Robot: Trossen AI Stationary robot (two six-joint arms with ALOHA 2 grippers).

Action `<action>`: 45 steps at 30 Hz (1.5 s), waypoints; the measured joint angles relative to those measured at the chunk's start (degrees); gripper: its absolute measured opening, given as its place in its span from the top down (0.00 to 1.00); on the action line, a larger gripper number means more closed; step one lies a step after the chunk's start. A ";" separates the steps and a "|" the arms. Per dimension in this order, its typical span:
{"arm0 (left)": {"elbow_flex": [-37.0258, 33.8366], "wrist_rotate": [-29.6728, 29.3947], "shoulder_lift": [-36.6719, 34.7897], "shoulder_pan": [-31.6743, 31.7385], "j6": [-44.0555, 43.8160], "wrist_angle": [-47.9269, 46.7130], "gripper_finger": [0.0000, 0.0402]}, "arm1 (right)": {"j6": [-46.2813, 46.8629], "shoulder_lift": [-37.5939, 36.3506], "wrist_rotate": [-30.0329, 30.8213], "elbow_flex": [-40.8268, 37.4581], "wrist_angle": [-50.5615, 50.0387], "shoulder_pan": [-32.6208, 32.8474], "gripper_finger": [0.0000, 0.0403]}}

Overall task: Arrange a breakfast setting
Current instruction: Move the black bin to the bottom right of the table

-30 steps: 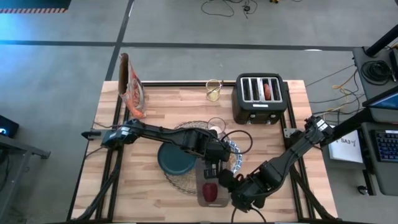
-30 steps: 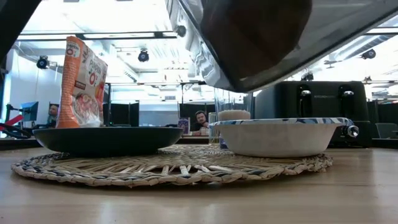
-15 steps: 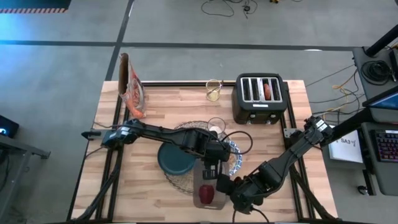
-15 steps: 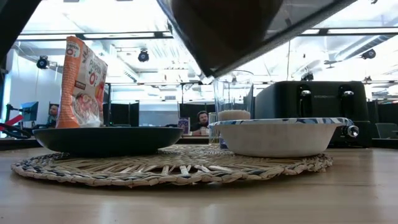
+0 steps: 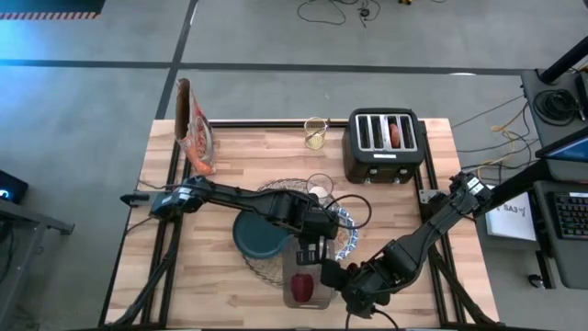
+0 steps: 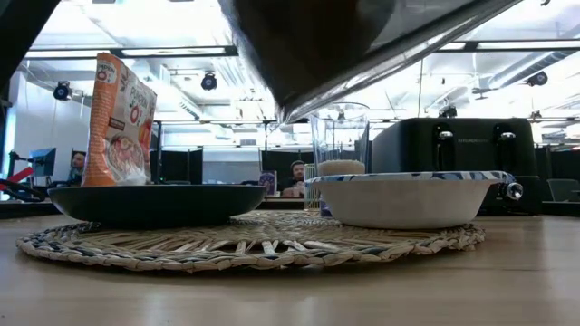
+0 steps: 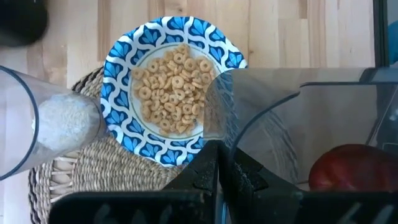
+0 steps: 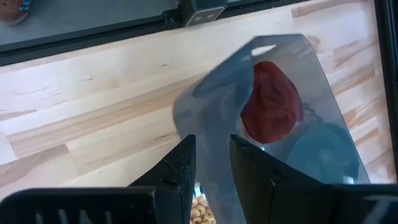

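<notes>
A clear plastic bin [image 5: 303,280] with a red fruit [image 8: 270,102] inside hangs between my two grippers, over the near rim of the woven placemat [image 5: 266,267]. My left gripper [image 5: 312,250] is shut on the bin's far end. My right gripper [image 5: 333,274] is part open on its right side. On the mat stand the dark teal plate [image 5: 259,239], the blue-and-white bowl [image 7: 174,87] with cereal rings in it, and the small clear glass [image 7: 50,124]. The green-handled spoon does not show. My left gripper pinches the bin's upper edge [image 7: 217,134] between its shut fingers, which point down from above. The bin hangs below and beside them, clear of the table. My right gripper has the bin's wall [image 8: 211,134] between its two fingers, which come from the table's right and near side. The fruit lies in the bin beyond the fingers, and the bin is lifted clear [image 6: 362,45].
The black four-slot toaster [image 5: 383,145] stands at the far right, with something in one slot. A cereal bag [image 5: 195,129] stands at the far left, and a small yellowish glass [image 5: 315,133] at the far edge. A person [image 6: 292,177] sits in the room behind.
My right gripper has hardly moved. The bin and the fruit in it have shifted a little left, staying clear of the table. My left gripper has kept its hold.
</notes>
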 joint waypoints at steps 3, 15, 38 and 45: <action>0.00 -0.06 0.00 0.00 -0.31 0.12 1.00 | -0.03 0.00 -0.04 0.00 0.05 0.09 0.79; 0.00 1.29 0.00 0.00 -0.39 0.88 1.00 | -2.23 0.10 6.08 -0.02 3.54 0.16 0.79; 0.00 11.60 0.00 -0.26 0.63 4.78 1.00 | -5.41 0.33 0.99 0.02 0.71 -0.54 0.79; 0.00 14.99 0.00 -0.02 0.12 5.16 1.00 | -5.65 0.34 -0.36 0.02 -2.39 -0.59 0.80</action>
